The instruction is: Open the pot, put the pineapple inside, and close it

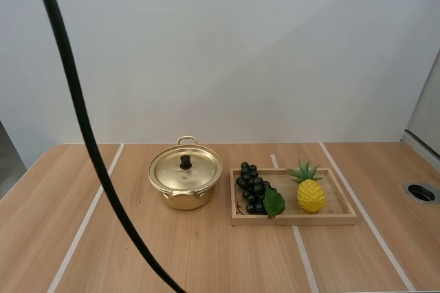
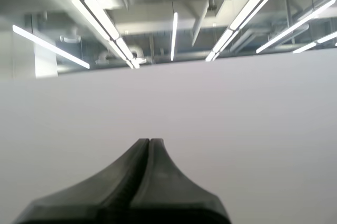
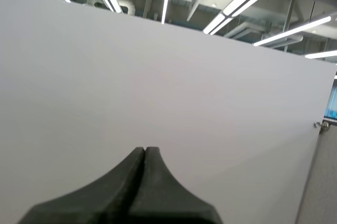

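While the left gripper [image 2: 149, 142] and right gripper [image 3: 145, 150] are clenched empty, the lidded pot [image 1: 184, 197] sits left of the tray [image 1: 344, 217]; the upright pineapple [image 1: 311, 193] occupies its right end, probably nearer the right arm.

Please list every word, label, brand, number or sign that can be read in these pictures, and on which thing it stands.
There are none to read. The pot, its lid, the pineapple, the grapes, the wooden tray and the table carry no writing. The shut left gripper and right gripper show no marking.
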Motion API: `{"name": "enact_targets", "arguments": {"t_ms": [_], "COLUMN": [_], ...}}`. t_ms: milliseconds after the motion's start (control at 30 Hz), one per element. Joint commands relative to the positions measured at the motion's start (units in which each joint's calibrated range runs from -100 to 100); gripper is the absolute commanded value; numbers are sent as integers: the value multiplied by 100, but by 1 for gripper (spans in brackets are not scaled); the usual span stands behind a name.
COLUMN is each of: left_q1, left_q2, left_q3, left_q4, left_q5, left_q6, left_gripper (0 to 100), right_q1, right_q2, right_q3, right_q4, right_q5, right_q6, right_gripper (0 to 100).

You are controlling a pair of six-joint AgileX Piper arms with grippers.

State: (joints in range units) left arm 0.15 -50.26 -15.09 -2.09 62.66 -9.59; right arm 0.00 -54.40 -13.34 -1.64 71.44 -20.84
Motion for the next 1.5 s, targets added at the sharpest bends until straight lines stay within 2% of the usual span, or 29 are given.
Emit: {"name": "enact_targets", "arguments": {"t_ms": [0, 133, 233, 567, 767, 933, 1100, 1233, 1467], "left_q1": [-10, -10, -10, 3, 158, 158, 158, 158, 158], "left_q2": [467, 742, 933, 1868, 2458, 3005, 3451, 3708, 3982], "left_q3": [-361, -361, -361, -361, -81, 450, 829, 1179, 1774], "left_q4": [96, 84, 23, -483, -815, -1242, -1453, -1613, -1758], "left_q5": [1500, 1719, 2101, 3630, 3734, 3734, 3734, 3734, 3734], "left_q6": [-630, -630, -550, 1382, 1508, 1827, 1837, 2029, 2279], "left_gripper": [0, 0, 0, 0, 0, 0, 0, 0, 0], "right_q1": [-8, -8, -8, -8, -8, -73, -218, -218, -218], "right_q2": [414, 755, 1009, 2210, 2897, 3094, 3110, 3110, 3110], "right_q3": [-489, -489, -489, -489, -489, -489, -461, -34, 1477], "right_q4": [-514, -801, -851, -851, -963, -1152, -1152, -1166, -1234], "right_q5": [1580, 2459, 2557, 2856, 2856, 2856, 2856, 2856, 2856], "right_q6": [234, 234, 234, 220, 220, 220, 220, 220, 211], "right_gripper": [0, 0, 0, 0, 0, 0, 0, 0, 0]}}
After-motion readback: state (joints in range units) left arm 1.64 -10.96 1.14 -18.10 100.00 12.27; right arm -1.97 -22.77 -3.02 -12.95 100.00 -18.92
